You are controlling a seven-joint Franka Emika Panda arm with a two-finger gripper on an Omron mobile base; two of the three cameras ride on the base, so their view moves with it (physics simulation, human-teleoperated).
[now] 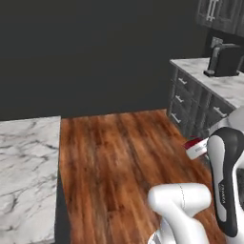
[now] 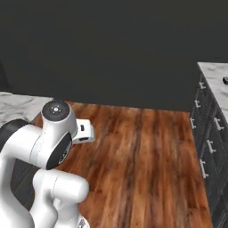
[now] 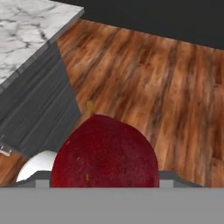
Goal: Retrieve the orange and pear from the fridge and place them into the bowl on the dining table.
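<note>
A dark-red rounded fruit with a short yellowish stem, the pear [image 3: 105,151], sits right at my gripper and covers its fingertips in the hand view. In the left base view, a red sliver of the pear [image 1: 192,142] shows at my gripper [image 1: 197,148], which is closed around it above the wooden floor. From the right, the white hand [image 2: 83,132] hangs just past the corner of the dining table [image 2: 18,107], whose veined white marble slab [image 1: 28,167] lies at the left. The orange, the bowl and the fridge are out of view.
A marble counter over dark drawers [image 1: 188,102] runs along the right, with a black coffee machine [image 1: 224,59] on it. The same drawers [image 2: 211,133] line the right edge. The table's dark base [image 3: 37,100] drops to a brown plank floor [image 1: 119,162]. A dark wall closes the back.
</note>
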